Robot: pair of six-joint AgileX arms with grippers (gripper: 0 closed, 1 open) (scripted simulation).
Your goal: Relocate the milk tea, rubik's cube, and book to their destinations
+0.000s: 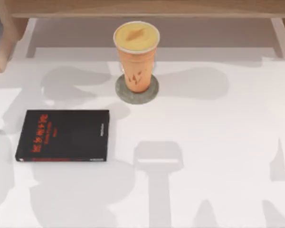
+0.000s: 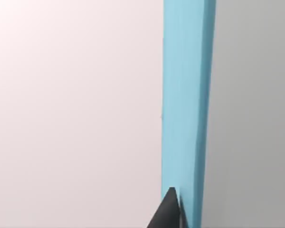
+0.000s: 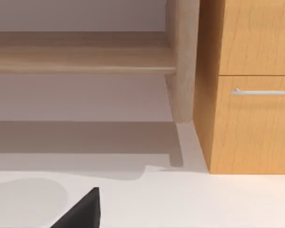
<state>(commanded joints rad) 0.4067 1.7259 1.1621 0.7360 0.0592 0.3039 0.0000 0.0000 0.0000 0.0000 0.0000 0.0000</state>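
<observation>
- Pincer of my left arm [image 2: 173,209]: in my left wrist view one dark fingertip touches the lower end of the book [image 2: 185,104], a light blue slab running straight up the view against a pale blank background. I cannot tell whether the fingers are pinching it.
- Pincer of my right arm [image 3: 80,211]: one dark finger shows in my right wrist view, above the white tabletop [image 3: 204,199]; I cannot tell if it is spread or closed. Beyond it stand a wooden shelf [image 3: 80,59] and a wooden drawer front [image 3: 256,123] with a silver handle [image 3: 262,91].
- Top view: the milk tea [image 1: 136,57] stands upright on a round grey coaster [image 1: 137,92], near the far edge, about centre.
- A black book [image 1: 64,135] with red lettering lies flat at the left, well apart from the cup.
</observation>
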